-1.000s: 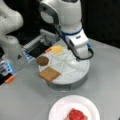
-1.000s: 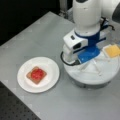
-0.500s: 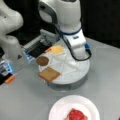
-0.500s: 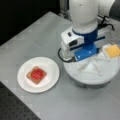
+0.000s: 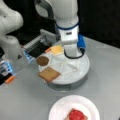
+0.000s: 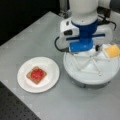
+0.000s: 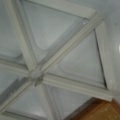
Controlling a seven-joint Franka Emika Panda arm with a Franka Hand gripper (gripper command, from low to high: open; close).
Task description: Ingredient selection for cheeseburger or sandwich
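Wrist view first: you are looking straight down into the white divided tray [image 7: 70, 82], close up, with its raised ribs meeting at a hub [image 7: 36, 74] left of centre. A tan-brown toast square [image 7: 105, 111] shows in the bottom right corner of that view, over the outer part of the tray's ribs. No fingers appear there.

In both front views the arm stands over the round divided tray [image 5: 82, 71] [image 6: 75, 72], which serves as your landmark. The gripper [image 5: 71, 53] hangs low over the tray's middle, and in a front view its blue and white body [image 6: 83, 43] hides the fingertips. You cannot tell whether the fingers are apart or together, and nothing can be seen held.

Three ingredients sit along the tray's edge in a front view. The yellow square [image 5: 57, 49] lies at the tray's top left, just beside the gripper. The dark brown disc [image 5: 42, 60] lies at the tray's left edge. The toast square [image 5: 48, 74] lies at the tray's lower left, overhanging the rim. The yellow square [image 6: 112, 50] also shows at the tray's upper right in a front view.

Apart from the tray sits a white paper plate [image 5: 57, 110] [image 6: 50, 65], below it in one case, to its left in the other. On the plate lies the started sandwich [image 6: 36, 74]: a toast square with the red disc [image 5: 76, 115] on top.
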